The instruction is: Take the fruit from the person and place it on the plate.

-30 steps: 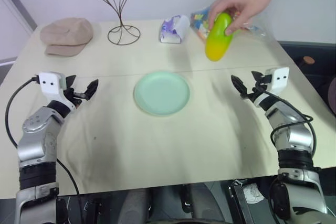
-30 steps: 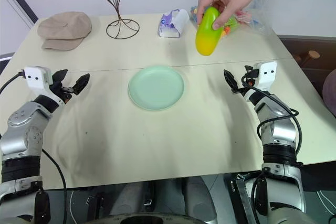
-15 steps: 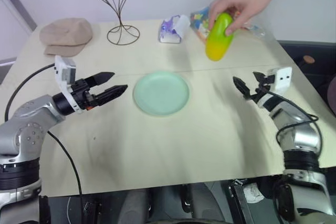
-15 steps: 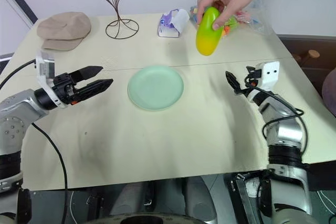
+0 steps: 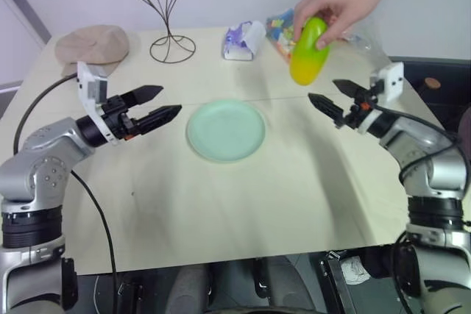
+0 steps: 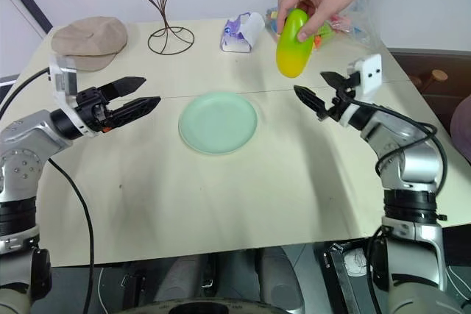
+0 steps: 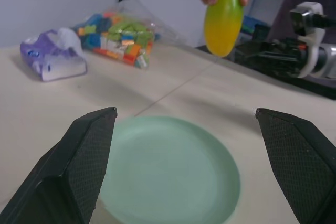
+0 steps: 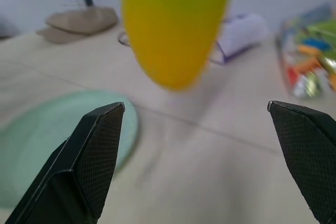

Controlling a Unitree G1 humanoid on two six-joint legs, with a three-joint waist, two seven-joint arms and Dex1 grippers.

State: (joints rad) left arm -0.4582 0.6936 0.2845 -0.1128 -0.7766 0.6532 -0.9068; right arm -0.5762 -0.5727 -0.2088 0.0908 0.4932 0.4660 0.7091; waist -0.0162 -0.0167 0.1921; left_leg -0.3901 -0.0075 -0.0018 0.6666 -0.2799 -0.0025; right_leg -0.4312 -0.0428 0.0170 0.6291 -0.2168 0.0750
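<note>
Head view: we see the person's hand (image 5: 340, 4) holding the fruit (image 5: 308, 51) yellow end down, above the tabletop (image 5: 243, 182) beyond the plate (image 5: 226, 131). Left wrist view: the left gripper (image 7: 197, 171) has its jaws wide apart, empty, the plate between them. Right wrist view: the right gripper (image 8: 210, 161) also gapes empty, fruit hanging just ahead.
</note>
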